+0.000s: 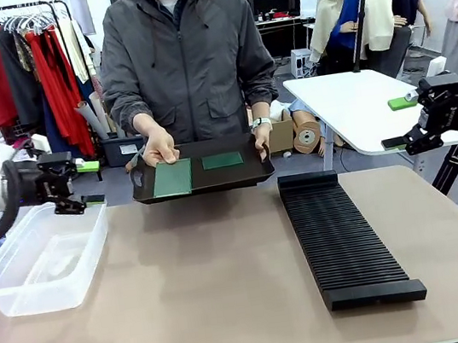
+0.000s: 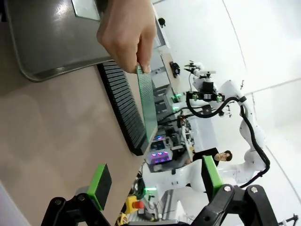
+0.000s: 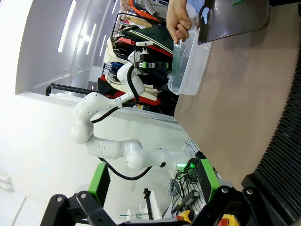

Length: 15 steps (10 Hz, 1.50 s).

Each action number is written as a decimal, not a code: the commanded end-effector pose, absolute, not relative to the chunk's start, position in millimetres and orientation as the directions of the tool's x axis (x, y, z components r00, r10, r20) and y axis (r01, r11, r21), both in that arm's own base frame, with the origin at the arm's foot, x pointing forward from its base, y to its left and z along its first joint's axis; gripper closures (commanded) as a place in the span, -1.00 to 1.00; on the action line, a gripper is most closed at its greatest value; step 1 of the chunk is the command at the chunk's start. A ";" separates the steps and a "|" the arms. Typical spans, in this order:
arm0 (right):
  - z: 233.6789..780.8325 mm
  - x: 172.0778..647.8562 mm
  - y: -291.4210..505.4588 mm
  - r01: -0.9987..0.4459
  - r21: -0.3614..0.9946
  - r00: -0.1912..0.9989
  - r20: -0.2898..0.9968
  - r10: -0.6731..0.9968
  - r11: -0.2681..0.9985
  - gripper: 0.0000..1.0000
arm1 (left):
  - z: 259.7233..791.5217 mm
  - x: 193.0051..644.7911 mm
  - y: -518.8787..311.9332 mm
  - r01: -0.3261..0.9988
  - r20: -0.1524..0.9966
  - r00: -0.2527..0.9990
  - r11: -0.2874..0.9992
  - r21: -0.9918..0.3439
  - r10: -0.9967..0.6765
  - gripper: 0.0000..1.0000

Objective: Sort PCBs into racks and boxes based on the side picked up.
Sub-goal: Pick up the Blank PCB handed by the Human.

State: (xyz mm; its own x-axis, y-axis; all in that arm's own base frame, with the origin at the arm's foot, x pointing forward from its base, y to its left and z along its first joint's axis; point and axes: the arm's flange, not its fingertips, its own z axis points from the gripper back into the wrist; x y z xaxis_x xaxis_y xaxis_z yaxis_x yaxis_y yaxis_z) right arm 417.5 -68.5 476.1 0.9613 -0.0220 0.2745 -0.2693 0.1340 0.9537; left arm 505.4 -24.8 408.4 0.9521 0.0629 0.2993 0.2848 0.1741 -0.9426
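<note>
Paler PCB (image 1: 172, 178) was pinched by the person's hand (image 1: 159, 147) at the tray's (image 1: 246, 173) left end, darker PCB (image 1: 222, 160) flat beside it. Left gripper (image 1: 91, 183) and right gripper (image 1: 398, 123) gaped empty, well apart. Risk: thin board slips at handover; face misread, wrong destination.

The tool (image 3: 154, 181) stands open at 6 o'clock. At 12 o'clock a hand (image 3: 181, 21) holds a green board (image 3: 177, 61) in front of the clear box (image 3: 195, 63). The black rack (image 3: 282, 146) lies on the counter (image 3: 225, 99) at 4 o'clock.
</note>
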 end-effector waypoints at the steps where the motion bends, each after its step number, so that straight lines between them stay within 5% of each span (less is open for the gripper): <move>1: 479.9 417.1 -68.6 -0.273 0.953 0.960 0.278 -0.022 0.130 -1.00 | 408.3 522.4 -32.8 0.252 0.253 0.967 0.040 -0.967 0.035 -1.00; 15: 479.9 417.1 -68.6 -0.273 0.953 0.960 0.278 -0.022 0.130 -1.00 | 350.7 570.0 -145.6 0.225 0.222 0.968 0.012 -0.974 -0.115 -1.00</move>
State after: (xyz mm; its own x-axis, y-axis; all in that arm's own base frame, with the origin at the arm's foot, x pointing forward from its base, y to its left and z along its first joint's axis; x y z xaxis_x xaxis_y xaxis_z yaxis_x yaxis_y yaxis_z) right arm 417.5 -68.5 476.1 0.9613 -0.0218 0.2745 -0.2692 0.1340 0.9537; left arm 564.4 -139.5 350.2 0.9659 -0.1357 0.2203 0.2237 0.0096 -0.9746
